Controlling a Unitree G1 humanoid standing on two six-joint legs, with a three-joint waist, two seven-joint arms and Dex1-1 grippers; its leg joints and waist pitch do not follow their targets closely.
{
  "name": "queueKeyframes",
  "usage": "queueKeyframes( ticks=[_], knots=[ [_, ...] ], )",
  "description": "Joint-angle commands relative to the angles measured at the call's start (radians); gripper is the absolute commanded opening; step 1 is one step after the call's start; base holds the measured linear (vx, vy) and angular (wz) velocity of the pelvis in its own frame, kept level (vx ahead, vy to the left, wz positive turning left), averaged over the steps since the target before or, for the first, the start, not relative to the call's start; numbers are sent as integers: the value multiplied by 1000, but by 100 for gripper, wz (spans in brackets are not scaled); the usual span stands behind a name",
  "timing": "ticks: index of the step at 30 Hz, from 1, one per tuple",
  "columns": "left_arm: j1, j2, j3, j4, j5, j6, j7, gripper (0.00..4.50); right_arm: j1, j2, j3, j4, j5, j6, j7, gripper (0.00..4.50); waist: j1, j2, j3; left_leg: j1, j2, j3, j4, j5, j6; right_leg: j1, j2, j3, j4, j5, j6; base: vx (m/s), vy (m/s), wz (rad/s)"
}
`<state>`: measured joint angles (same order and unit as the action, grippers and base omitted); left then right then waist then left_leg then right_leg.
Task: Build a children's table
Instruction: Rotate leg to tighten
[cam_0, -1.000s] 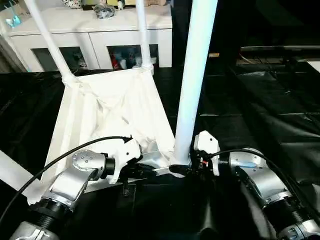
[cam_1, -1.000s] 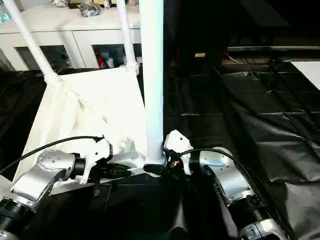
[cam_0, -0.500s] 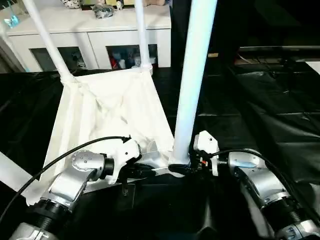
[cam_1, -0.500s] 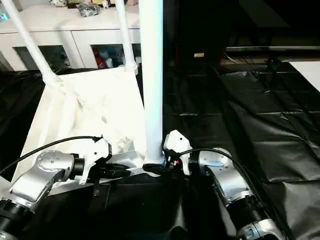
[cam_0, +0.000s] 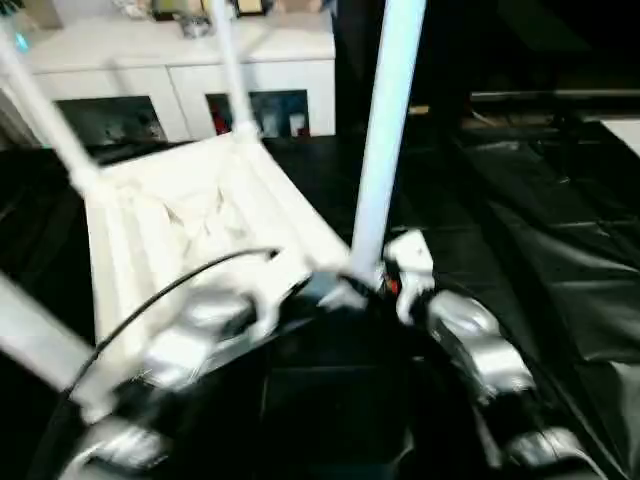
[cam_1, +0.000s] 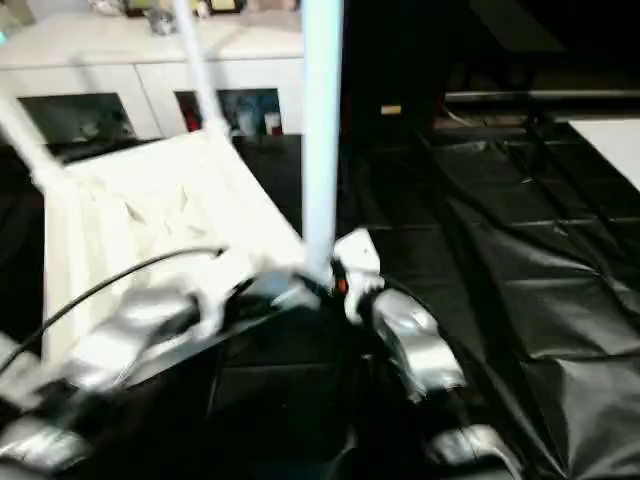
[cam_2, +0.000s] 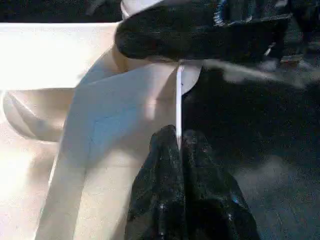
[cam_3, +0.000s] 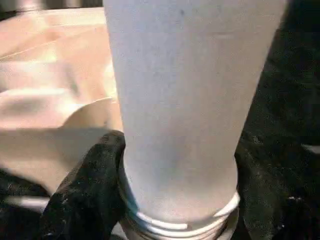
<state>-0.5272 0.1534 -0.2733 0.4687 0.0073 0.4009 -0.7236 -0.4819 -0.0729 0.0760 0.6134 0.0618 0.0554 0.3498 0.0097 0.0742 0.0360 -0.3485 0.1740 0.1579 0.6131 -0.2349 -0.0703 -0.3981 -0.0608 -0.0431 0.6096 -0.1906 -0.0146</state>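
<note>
- Leg-fitting looks to be the step in hand: the tabletop (cam_0: 190, 215) lies underside up on the black-covered floor (cam_0: 560, 230), with two legs already standing in its far corner sockets, the far-left leg (cam_0: 45, 125) and the far-right leg (cam_0: 228, 70).
- Left gripper (cam_2: 179, 145) has its fingers pressed together on the thin edge of the tabletop at the near corner, as the left wrist view shows; I judge it is steadying the corner.
- Near leg (cam_0: 388, 130) stands upright at that corner, its threaded foot sitting at the socket.
- Right gripper (cam_3: 175, 200) is clamped around the base of the near leg, a black finger (cam_3: 82, 192) showing beside the collar.
- Next move probably calls for turning or pressing the leg home while the corner stays pinned; the close-set grippers leave little room to rotate.
- White cabinet (cam_0: 170, 75) with glass doors stands behind, well clear of the work.
</note>
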Motion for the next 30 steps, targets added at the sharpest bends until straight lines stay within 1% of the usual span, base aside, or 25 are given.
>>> queueKeyframes(
  ticks=[1,2,3,4,5,6,8,9,10,12,14,16,17,18,19,20,21,22,23,24,26,27,28,29,30],
  knots=[
    [11,-51,-35,131,23,32,68,0,-10,56,12,28,7,32,-40,271,4,-16,-38,-1,34,-9,-86,-202,35,35,-70,42,-102,-377,-187,0,0,0],
    [-2,-60,-31,155,29,30,84,0,-9,62,19,28,0,33,-44,270,6,-17,-38,2,34,-7,-86,-208,38,33,-71,44,-104,-385,-185,0,0,0],
    [-10,-65,-28,168,33,29,93,0,-8,64,25,29,-4,32,-45,270,10,-13,-37,2,35,-7,-87,-218,40,33,-73,45,-106,-399,-183,0,0,0],
    [-18,-67,-24,181,38,23,102,0,-4,61,42,25,-30,28,-60,270,11,-12,-36,-5,37,-11,-91,-220,42,38,-74,43,-104,-406,-176,0,0,0],
    [-20,-64,-26,181,41,22,99,0,-1,59,50,22,-39,23,-64,270,13,-8,-38,-6,38,-13,-93,-221,40,40,-76,43,-104,-408,-168,0,0,0],
    [-27,-60,-23,191,44,18,101,0,3,61,56,21,-44,14,-47,270,13,-11,-38,-7,39,-13,-94,-225,39,40,-76,43,-104,-409,-164,0,0,0],
    [-31,-57,-23,197,46,15,95,0,7,63,56,18,-43,-1,-38,270,14,-10,-38,-7,39,-14,-96,-237,38,40,-77,42,-105,-418,-158,0,0,0],
    [-31,-52,-24,196,47,14,91,0,11,66,47,11,-26,-3,-22,305,16,-12,-37,-7,39,-14,-96,-240,38,38,-78,43,-108,-429,-154,0,0,0],
    [-31,-50,-25,198,48,12,90,0,13,68,41,8,-16,-3,-13,305,19,-11,-38,-7,39,-14,-97,-237,39,39,-79,44,-108,-435,-151,0,0,0],
    [-30,-40,-28,196,53,7,76,0,12,68,22,-4,4,-8,0,345,20,-11,-38,-7,40,-14,-97,-233,43,39,-79,44,-109,-435,-148,0,0,0],
    [-23,-25,-33,187,58,-4,62,0,13,54,20,-23,-2,-23,8,350,22,-14,-38,-8,40,-13,-99,-224,49,38,-80,44,-110,-434,-146,0,0,0],
    [-23,-25,-33,187,58,-4,62,0,13,54,20,-23,-2,-23,8,374,22,-14,-38,-11,41,-14,-102,-205,50,40,-80,43,-110,-431,-145,0,0,0],
    [-6,2,-46,158,64,-27,33,0,11,24,17,-59,-6,-34,27,385,24,-20,-38,-12,42,-16,-102,-204,52,42,-82,42,-110,-437,-143,0,0,0],
    [6,20,-55,135,67,-31,15,0,9,4,13,-83,-7,-38,41,390,22,-21,-39,-15,41,-14,-102,-198,54,43,-81,43,-110,-434,-140,0,0,0],
    [17,40,-66,115,75,-43,-1,0,8,-13,6,-106,2,-35,61,391,21,-24,-41,-19,43,-15,-102,-178,57,46,-82,43,-106,-410,-141,0,0,0],
    [18,41,-66,114,76,-44,-1,0,8,-14,6,-107,3,-35,62,395,23,-22,-41,-20,44,-17,-103,-173,59,48,-83,42,-104,-398,-141,0,0,0],
    [40,78,-75,76,79,-50,-30,0,13,-62,16,-157,27,-17,154,407,22,-20,-42,-21,44,-16,-102,-163,64,47,-81,42,-102,-370,-145,0,0,0],
    [51,96,-75,57,77,-48,-44,0,17,-90,27,-184,39,-7,211,431,23,-27,-43,-20,46,-16,-100,-159,74,51,-79,42,-95,-332,-155,0,0,0],
    [78,141,-73,10,68,-55,-86,0,30,-170,66,-224,20,-23,322,431,22,-42,-45,-21,46,-9,-95,-128,87,49,-79,44,-96,-290,-164,0,0,0],
    [90,160,-69,-9,63,-66,-105,0,38,-203,78,-236,11,-40,364,431,29,-32,-47,-18,49,-14,-95,-121,89,51,-81,43,-87,-268,-174,0,0,0],
    [110,189,-62,-43,49,-64,-140,0,49,-248,91,-253,17,-47,438,431,28,-32,-49,-20,49,-10,-90,-82,103,52,-79,43,-81,-193,-197,25,-1,-1],
    [121,205,-61,-62,40,-63,-159,0,57,-266,94,-266,32,-42,483,431,27,-36,-48,-21,47,-7,-88,-68,110,51,-77,42,-77,-150,-214,0,0,0],
    [134,224,-61,-81,31,-82,-185,0,66,-283,97,-283,50,-34,530,431,26,-51,-49,-22,46,-6,-87,-61,120,56,-76,42,-73,-118,-223,0,0,0],
    [166,267,-57,-135,3,-75,-246,0,81,-319,102,-316,90,3,615,431,26,-51,-51,-22,48,-8,-87,-56,129,59,-79,42,-68,-97,-234,0,0,0],
    [176,281,-56,-153,-6,-73,-266,0,84,-330,105,-326,102,18,641,431,27,-49,-52,-21,49,-9,-87,-50,133,59,-78,41,-67,-84,-237,0,0,0]
  ],
)
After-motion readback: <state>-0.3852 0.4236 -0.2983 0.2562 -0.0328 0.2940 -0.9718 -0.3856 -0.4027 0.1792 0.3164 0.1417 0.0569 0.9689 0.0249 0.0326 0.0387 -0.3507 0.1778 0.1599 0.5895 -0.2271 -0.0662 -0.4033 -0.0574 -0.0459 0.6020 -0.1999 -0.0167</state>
